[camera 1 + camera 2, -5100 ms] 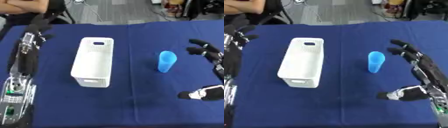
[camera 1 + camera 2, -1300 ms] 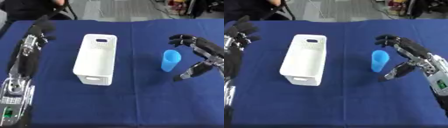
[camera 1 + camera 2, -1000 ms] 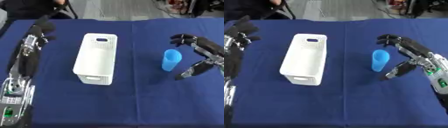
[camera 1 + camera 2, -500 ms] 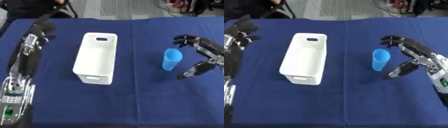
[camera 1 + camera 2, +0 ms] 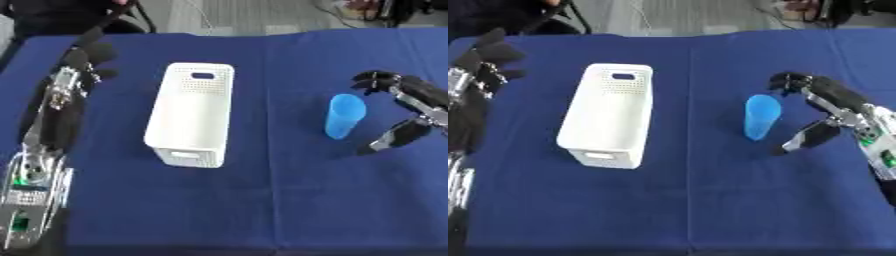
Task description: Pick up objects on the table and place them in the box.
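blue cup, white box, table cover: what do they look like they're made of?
Blue cup: probably plastic, one even colour and slightly see-through, upright beside the open right robot hand.
White box: likely moulded plastic, matte, with a perforated end wall and cut-out handle slots.
Table cover: looks like fabric, a dull dark blue with a visible seam or fold line.

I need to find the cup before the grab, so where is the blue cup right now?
The blue cup stands upright on the blue table, right of the white box, just left of the open right hand's fingertips, which do not touch it.
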